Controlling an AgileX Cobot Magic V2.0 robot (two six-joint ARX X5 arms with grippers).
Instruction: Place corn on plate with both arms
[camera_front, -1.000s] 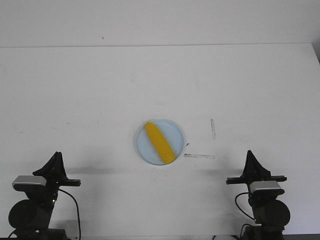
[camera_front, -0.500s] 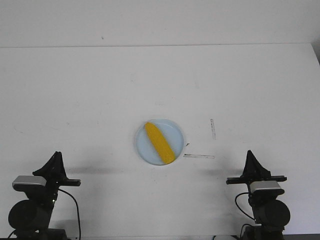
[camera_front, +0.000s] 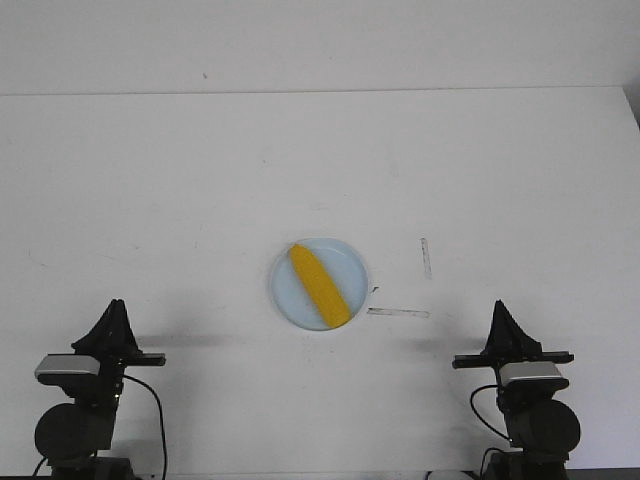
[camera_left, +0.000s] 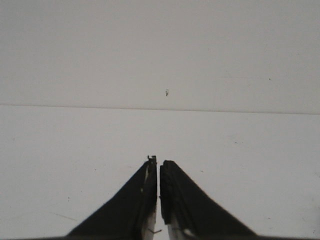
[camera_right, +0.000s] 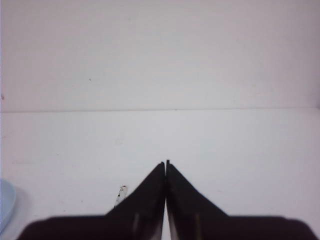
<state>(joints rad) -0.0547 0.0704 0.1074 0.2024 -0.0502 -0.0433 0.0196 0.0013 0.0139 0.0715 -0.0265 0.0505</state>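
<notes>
The left gripper (camera_front: 113, 318) is sitting well apart from the plate (camera_front: 287, 296), low and to its left, with its jaws pressed together on nothing, and the right gripper (camera_front: 500, 321) is sitting well apart on the plate's other side, likewise closed and empty. Judging from this, the placing looks done and the step in hand is simply parking both arms; doing it well means keeping them low and clear of the plate so nothing nudges it. The corn (camera_front: 319, 286) is lying inside the plate, running diagonally across it with its ends near the rim, and nothing else is in the plate. Two thin marks (camera_front: 398, 312) are showing just right of the plate.
</notes>
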